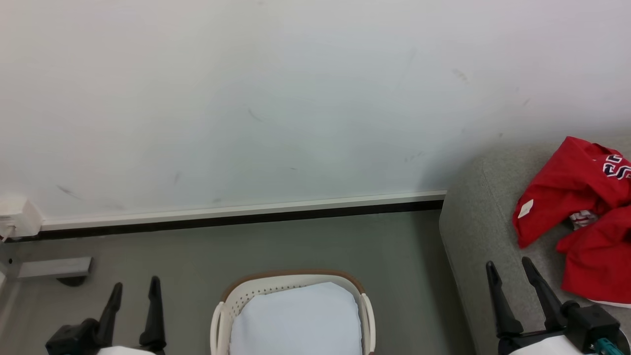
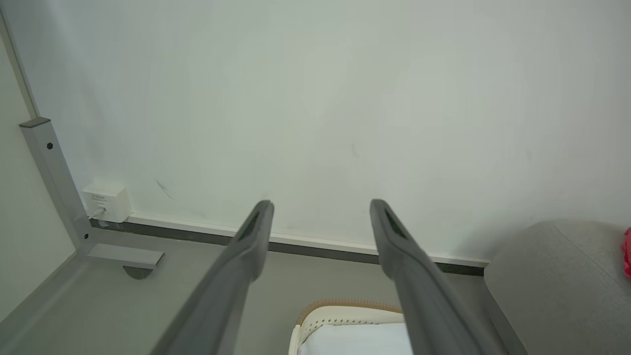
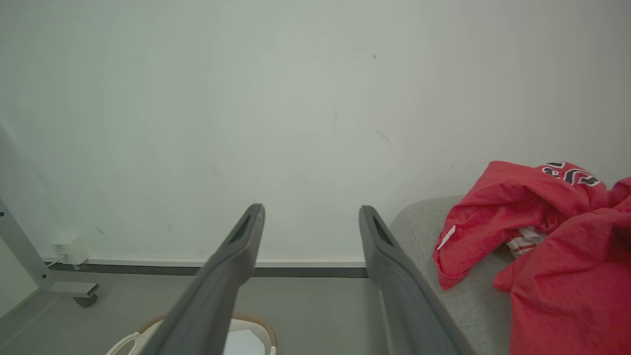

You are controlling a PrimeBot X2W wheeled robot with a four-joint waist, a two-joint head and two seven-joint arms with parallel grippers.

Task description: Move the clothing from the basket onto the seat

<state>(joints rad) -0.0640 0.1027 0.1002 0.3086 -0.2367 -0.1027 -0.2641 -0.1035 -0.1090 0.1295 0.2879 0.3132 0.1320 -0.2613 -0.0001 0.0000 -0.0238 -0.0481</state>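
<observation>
The clothing [image 1: 577, 197] is found heaped on the seat [image 1: 480, 222], at the right of the head view, as crumpled red fabric. A small white tag [image 1: 525, 208] is shown on one fold, white striped trim [image 1: 582, 218] is glimpsed between the folds, and a dark-and-white print [image 1: 616, 166] is seen near the top. The seat's rounded grey corner is set against the wall [image 1: 296, 98]. The right gripper [image 1: 508, 261] is seen over the seat's left part, its two dark fingers spread apart and empty. The basket [image 1: 296, 274] is stood on the grey floor [image 1: 197, 256], left of the seat and apart from it, with a white liner sheet [image 1: 296, 320] lying inside. The left gripper [image 1: 136, 282] is held left of the basket, its fingers likewise parted and empty. A white socket box [image 1: 17, 217] is mounted low on the wall at far left, above a grey metal frame [image 1: 54, 267].
</observation>
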